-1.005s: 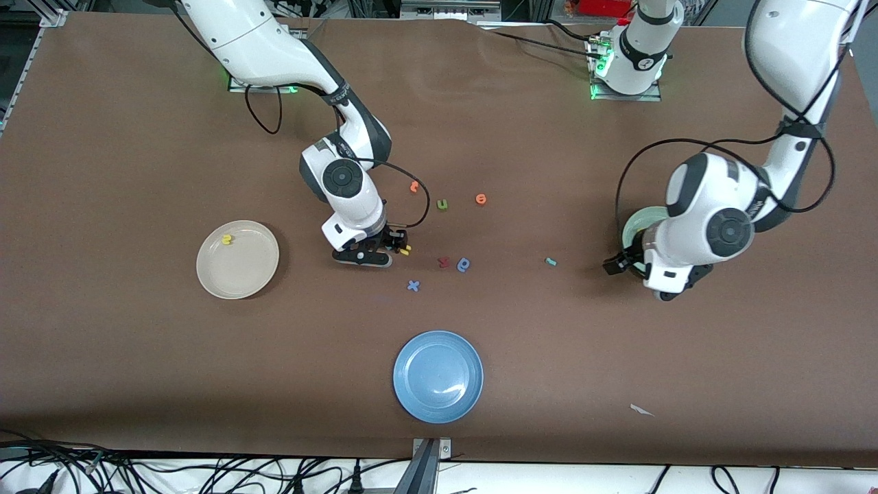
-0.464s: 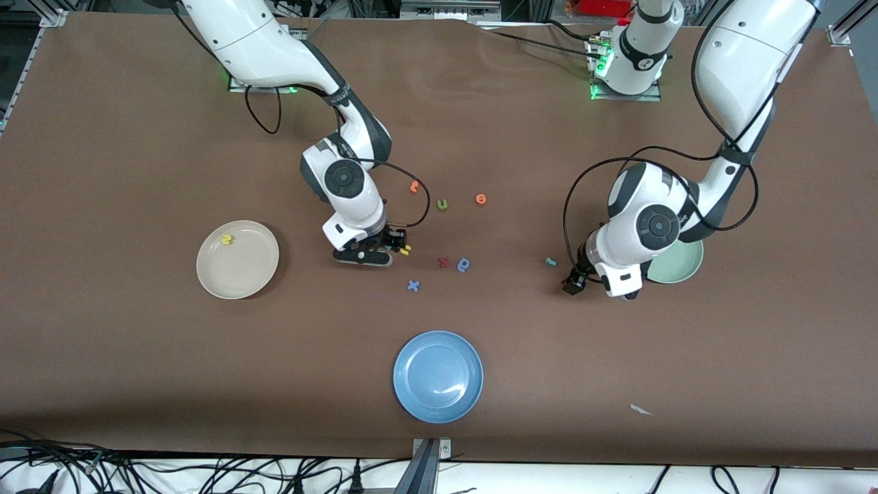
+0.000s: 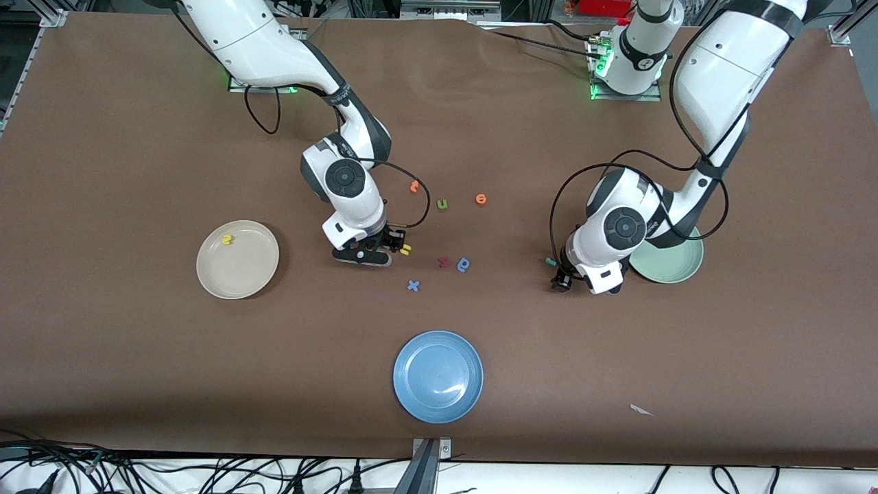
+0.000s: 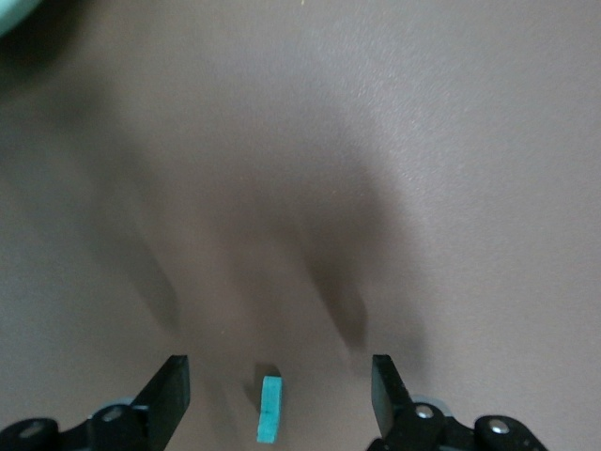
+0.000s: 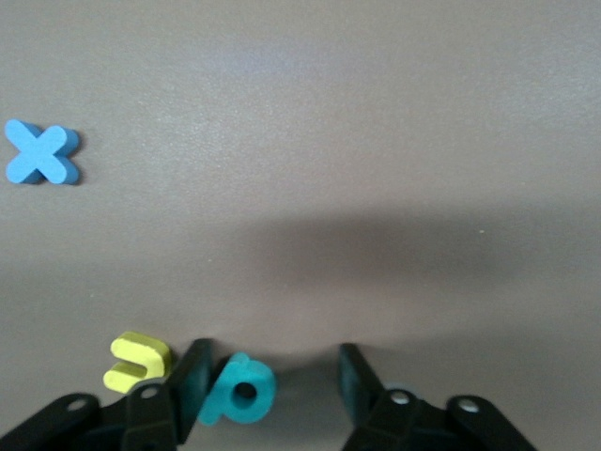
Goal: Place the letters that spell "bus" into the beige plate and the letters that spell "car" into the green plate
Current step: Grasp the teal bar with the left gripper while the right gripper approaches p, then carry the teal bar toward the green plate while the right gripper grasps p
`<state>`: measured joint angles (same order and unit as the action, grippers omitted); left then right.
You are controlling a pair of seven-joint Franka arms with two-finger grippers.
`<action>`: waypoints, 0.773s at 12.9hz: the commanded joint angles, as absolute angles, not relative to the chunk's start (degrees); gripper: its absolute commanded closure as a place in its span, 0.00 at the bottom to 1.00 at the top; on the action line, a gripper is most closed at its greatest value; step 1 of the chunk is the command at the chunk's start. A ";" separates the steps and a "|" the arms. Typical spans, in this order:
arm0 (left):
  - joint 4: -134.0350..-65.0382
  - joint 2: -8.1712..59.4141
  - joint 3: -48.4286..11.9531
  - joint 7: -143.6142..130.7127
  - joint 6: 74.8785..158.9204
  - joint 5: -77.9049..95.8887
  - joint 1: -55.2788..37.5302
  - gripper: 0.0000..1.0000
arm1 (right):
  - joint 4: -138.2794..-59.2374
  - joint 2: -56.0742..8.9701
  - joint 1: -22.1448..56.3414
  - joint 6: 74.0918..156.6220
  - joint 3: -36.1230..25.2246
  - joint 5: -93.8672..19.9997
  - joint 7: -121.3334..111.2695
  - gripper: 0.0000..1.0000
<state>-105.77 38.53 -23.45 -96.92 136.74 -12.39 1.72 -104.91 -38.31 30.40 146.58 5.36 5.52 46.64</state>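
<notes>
In the left wrist view, the small thin teal r lies on the table between the fingers of my left gripper. That gripper is open and touches nothing. It hangs low over the r beside the green plate. My right gripper is open around the teal b, which leans against one finger. A yellow letter lies just outside that finger. The beige plate holds another yellow letter. The left arm hides part of the green plate.
Loose letters lie mid-table: two orange ones, an olive u, a red one, a blue round one and a blue x. A blue plate sits nearer the front camera.
The left arm swung from over the green plate toward the table's middle, and its gripper now stands over the teal r. The right gripper's fingers have narrowed around the teal b.
</notes>
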 commanded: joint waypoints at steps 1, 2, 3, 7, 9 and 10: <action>-104.33 39.55 -23.11 -98.70 136.58 -14.06 0.79 0.20 | -105.38 -38.94 31.46 146.87 5.27 6.33 48.60 0.42; -104.24 39.81 -23.12 -98.79 136.58 -14.06 0.44 0.23 | -105.38 -38.94 31.55 146.87 5.27 6.50 49.56 0.43; -104.15 39.90 -23.12 -98.96 136.58 -14.06 0.27 0.25 | -105.38 -39.02 31.64 147.04 5.45 6.50 50.01 0.46; -104.15 40.34 -23.11 -100.02 136.58 -13.97 -0.79 0.27 | -105.29 -39.29 32.17 147.48 5.62 6.42 51.59 0.50; -104.15 40.87 -23.03 -99.93 136.58 -14.15 -0.79 0.28 | -105.38 -39.29 32.34 147.48 5.63 6.50 51.59 0.50; -104.15 40.87 -23.03 -99.93 136.58 -14.24 -0.79 0.32 | -105.38 -39.29 32.34 147.48 5.63 6.50 51.59 0.50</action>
